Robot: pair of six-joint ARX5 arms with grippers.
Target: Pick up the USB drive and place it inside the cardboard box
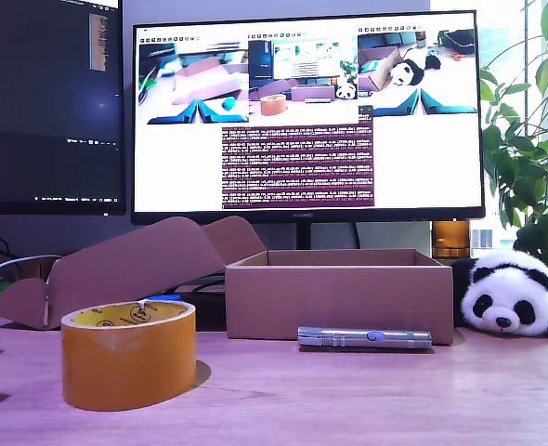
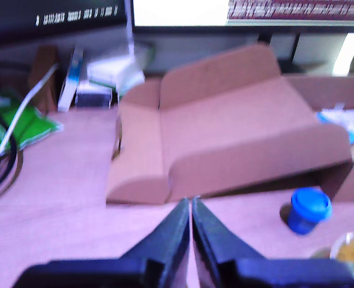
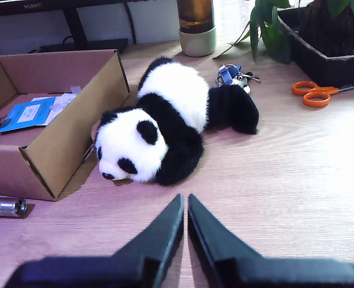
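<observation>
The USB drive shows in none of the views. The cardboard box (image 1: 339,297) stands open-topped mid-table in the exterior view, in front of the monitor. In the second wrist view the box (image 3: 63,144) holds a blue card and papers. In the first wrist view part of the box wall (image 2: 330,90) shows beyond the bent cardboard piece. My first gripper (image 2: 191,203) is shut with nothing in it, above the table in front of that bent piece. My second gripper (image 3: 185,199) is shut and empty, just short of the toy panda. Neither gripper appears in the exterior view.
A silver pen-like cylinder (image 1: 365,337) lies against the box front. A yellow tape roll (image 1: 130,353) stands near the front. A bent cardboard piece (image 2: 225,132), a blue jar (image 2: 308,210), a toy panda (image 3: 165,126), keys (image 3: 234,75), orange scissors (image 3: 315,94) and a planter (image 3: 327,48) lie around.
</observation>
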